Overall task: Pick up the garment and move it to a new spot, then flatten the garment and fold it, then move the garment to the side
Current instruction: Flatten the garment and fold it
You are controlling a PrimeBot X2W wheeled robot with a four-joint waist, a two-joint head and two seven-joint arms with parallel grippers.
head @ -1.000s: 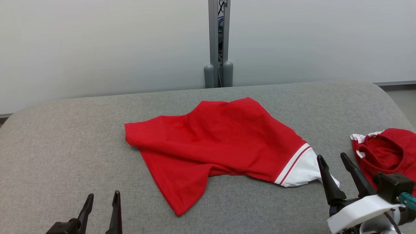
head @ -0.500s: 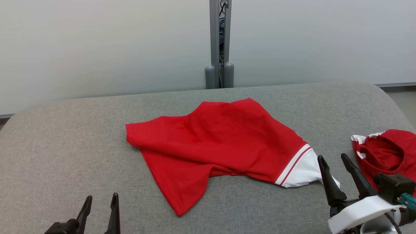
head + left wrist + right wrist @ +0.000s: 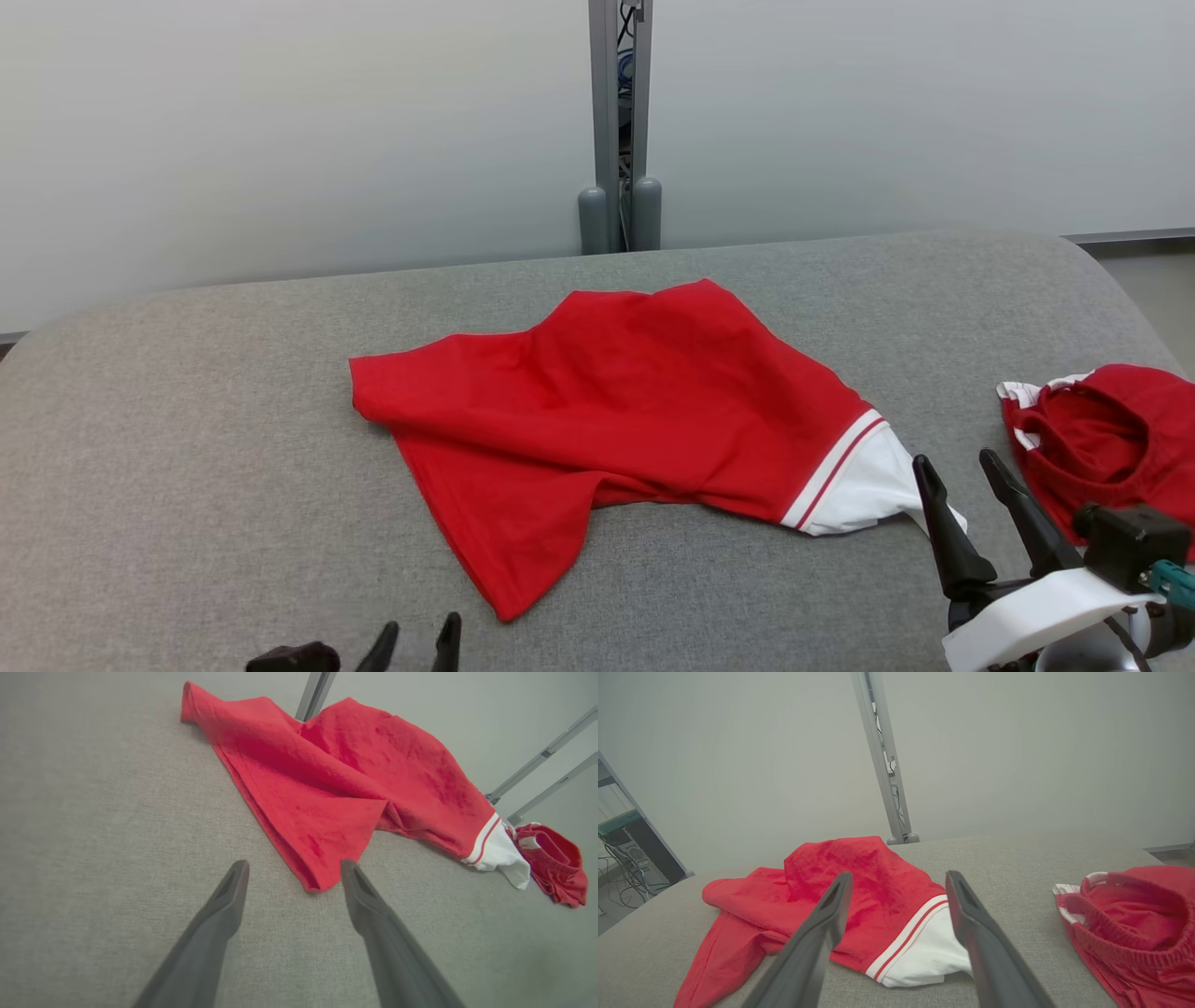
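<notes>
Just beyond parted left gripper (image 3: pixel 294 864); red garment (image 3: pixel 327 779)

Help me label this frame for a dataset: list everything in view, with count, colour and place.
red garment: one, red with a white cuff and a red stripe, lying crumpled at the middle of the padded surface
second red garment: one, red with white trim, bunched at the surface's right edge
padded surface: one, grey fabric, under both garments
post: one, grey metal, upright behind the surface's far edge
wall panels: two, pale grey, one on either side of the post
left end effector: one, dark, open, at the bottom of the head view near the garment's nearest corner
right end effector: one, dark on a white mount, open, lower right beside the white cuff
</notes>
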